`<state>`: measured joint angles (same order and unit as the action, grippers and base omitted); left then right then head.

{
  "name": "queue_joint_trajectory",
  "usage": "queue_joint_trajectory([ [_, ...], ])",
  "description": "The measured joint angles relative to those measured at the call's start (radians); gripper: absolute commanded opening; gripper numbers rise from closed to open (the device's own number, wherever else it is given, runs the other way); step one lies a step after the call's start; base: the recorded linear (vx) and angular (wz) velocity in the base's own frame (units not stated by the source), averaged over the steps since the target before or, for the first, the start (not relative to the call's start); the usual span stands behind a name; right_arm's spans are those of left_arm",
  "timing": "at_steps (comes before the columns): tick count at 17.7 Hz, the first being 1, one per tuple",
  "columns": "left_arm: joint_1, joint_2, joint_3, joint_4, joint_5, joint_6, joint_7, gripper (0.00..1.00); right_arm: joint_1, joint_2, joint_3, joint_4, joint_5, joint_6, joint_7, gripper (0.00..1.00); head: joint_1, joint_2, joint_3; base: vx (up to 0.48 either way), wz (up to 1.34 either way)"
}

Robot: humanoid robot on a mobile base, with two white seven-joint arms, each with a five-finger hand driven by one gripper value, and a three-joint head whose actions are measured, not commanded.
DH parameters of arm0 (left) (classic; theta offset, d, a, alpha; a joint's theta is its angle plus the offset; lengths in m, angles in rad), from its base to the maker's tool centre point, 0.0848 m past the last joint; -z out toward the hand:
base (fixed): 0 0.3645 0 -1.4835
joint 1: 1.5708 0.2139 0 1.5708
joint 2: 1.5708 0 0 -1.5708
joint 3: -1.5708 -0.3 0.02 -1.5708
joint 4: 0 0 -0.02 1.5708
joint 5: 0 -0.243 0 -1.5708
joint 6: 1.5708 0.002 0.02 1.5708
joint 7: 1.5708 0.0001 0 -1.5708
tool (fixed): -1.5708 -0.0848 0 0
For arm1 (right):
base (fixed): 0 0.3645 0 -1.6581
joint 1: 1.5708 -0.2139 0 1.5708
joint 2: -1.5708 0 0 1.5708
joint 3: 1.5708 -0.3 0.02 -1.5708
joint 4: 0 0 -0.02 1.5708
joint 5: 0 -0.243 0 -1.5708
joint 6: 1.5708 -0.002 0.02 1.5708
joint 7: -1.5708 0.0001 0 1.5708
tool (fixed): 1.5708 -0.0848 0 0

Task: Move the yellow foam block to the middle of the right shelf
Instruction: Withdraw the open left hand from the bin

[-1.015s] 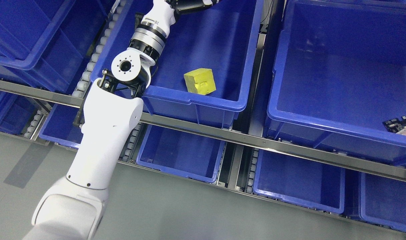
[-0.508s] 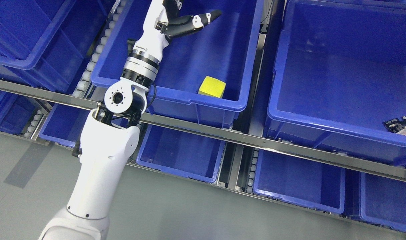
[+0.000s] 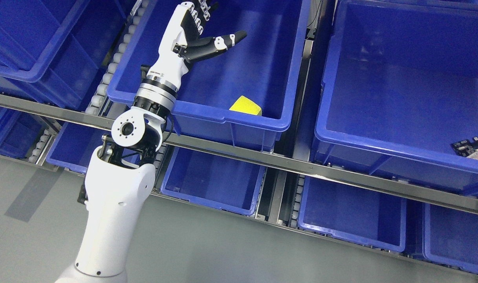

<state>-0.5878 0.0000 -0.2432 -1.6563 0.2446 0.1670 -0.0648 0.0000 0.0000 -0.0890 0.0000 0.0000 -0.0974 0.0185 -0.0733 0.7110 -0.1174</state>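
Note:
The yellow foam block (image 3: 246, 106) lies inside a blue bin (image 3: 223, 120) on the middle shelf level, tucked against the bin's front wall, which hides its lower part. My left hand (image 3: 207, 29) hovers above the back of that same bin, up and to the left of the block, well apart from it. Its fingers are spread, the thumb pointing right, and it holds nothing. The white left arm rises from the lower left across the bin's front-left corner. The right arm does not show.
A larger blue bin (image 3: 380, 149) stands to the right, with a small circuit board (image 3: 470, 148) at its front right. More blue bins (image 3: 207, 196) sit on the lower level behind a metal rail (image 3: 286, 165). Grey floor lies below.
The block fell from tilted in mid-bin to resting against the front wall. My left hand has drawn back toward me and downward into view, fingers spread.

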Motion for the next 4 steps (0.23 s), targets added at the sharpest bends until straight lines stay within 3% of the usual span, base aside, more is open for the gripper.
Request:
queue_joint_trajectory([
  [4,0.013,0.0,0.016,-0.021,0.0,0.005,-0.001,1.0,0.0,0.0,0.0,0.0,0.0,0.0,0.0,1.0,0.0,0.0,0.0,0.0,0.0],
])
